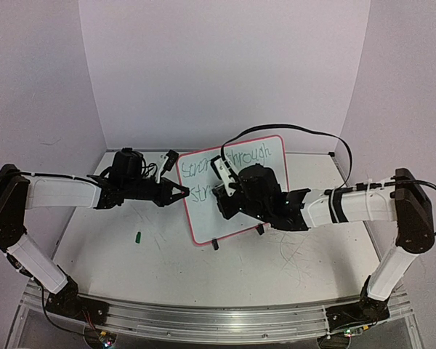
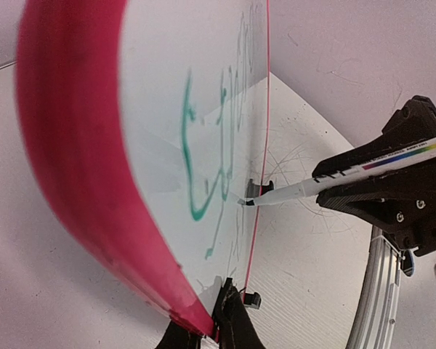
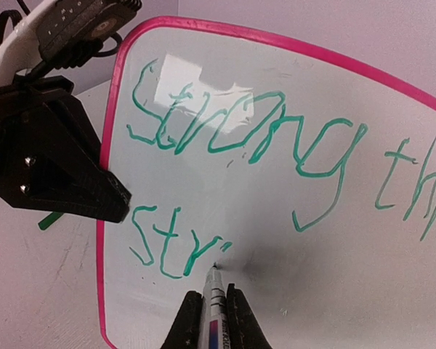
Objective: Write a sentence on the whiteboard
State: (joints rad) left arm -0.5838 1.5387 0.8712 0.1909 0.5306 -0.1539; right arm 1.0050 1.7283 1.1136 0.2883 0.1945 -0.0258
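With the marker [image 3: 218,327] clamped in my right gripper [image 3: 213,294], tip at the board [image 3: 312,291] after "str", I'd press lightly and stroke slowly while my left gripper [image 1: 176,193] pinches the board steady.
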